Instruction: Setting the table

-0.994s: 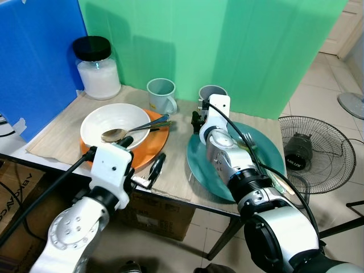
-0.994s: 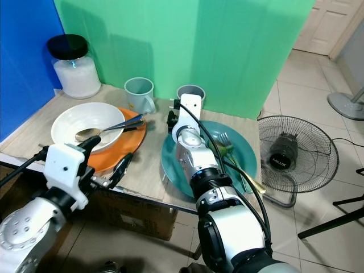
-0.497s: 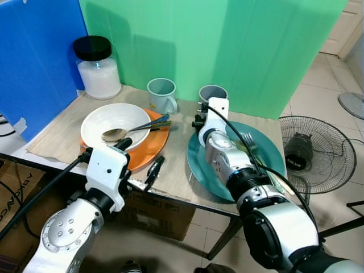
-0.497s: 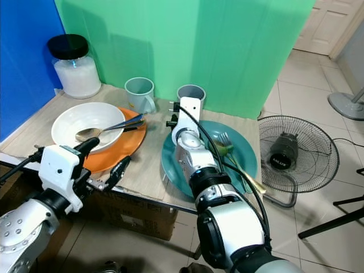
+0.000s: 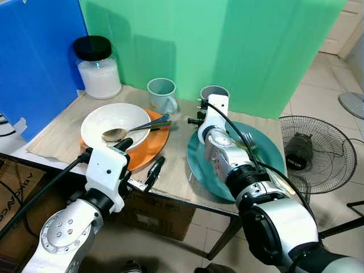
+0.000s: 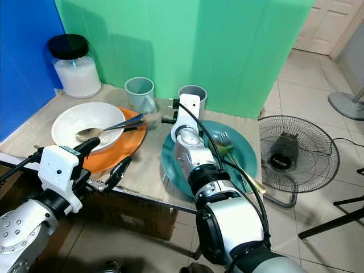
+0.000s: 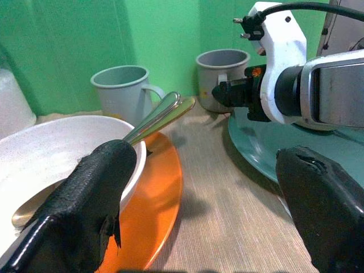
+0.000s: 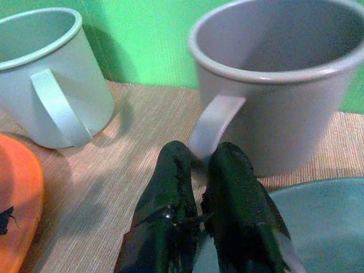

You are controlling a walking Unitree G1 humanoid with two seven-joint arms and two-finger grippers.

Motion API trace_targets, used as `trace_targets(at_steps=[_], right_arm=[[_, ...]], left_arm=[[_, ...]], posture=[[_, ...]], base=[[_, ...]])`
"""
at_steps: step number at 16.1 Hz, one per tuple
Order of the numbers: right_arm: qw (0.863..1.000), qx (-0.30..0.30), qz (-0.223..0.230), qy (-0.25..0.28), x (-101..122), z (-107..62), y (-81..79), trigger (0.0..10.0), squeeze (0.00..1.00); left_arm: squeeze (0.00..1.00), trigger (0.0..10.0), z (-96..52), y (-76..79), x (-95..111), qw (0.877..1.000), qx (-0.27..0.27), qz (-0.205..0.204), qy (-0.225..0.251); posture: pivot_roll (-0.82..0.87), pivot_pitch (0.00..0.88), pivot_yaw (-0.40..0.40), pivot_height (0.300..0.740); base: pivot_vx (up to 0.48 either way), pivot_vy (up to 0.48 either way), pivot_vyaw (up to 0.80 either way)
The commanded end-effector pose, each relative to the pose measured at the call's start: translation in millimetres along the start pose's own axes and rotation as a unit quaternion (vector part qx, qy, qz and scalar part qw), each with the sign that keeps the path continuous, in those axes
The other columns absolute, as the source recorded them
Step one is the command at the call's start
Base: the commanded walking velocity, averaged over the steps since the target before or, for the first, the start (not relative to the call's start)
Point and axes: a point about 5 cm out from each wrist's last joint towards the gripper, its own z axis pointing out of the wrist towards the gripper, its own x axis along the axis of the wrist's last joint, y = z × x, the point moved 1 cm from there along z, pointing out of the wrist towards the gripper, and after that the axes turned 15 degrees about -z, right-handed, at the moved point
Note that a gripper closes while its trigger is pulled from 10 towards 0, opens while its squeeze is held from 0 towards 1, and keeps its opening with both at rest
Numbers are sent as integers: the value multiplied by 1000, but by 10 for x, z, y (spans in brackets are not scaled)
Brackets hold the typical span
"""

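**A:** Tableware is mostly out on the counter (image 5: 170, 176) already, isn't it?

**B:** Partly. You have a white bowl (image 5: 115, 124) on an orange plate (image 5: 149, 149) at about 10 o'clock, with a spoon (image 5: 116, 134) resting in the bowl. A teal plate (image 5: 267, 149) sits at 2 o'clock with a fork (image 5: 249, 140) on it. Two mugs stand at 12 o'clock: the pale blue mug (image 5: 161, 95) and the grey mug (image 5: 213, 93).

**A:** And your grippers?

**B:** Your right gripper (image 8: 200, 170) has its jaws closed on the grey mug's handle. Your left gripper (image 7: 205, 187) hangs at the counter's near edge with jaws spread wide, holding nothing.

**A:** What's left?

**B:** I'd judge the mugs haven't been paired with the plates, and the cutlery lies on the dishes rather than beside them. You're probably about to deal with the grey mug.
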Motion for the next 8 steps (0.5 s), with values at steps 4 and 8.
trace_targets(at_steps=[4, 8], right_arm=[[999, 33, 16, 10, 132, -29, -301, 0, 0], [995, 64, 53, 46, 266, -37, -330, 0, 0]], left_arm=[[0, 10000, -3, 29, 14, 1000, -9, 6, 0], [0, 10000, 7, 29, 13, 1000, -9, 6, 2]], posture=[[-1, 63, -50, 740], [0, 55, -48, 740]], base=[[0, 0, 0], [0, 0, 0]])
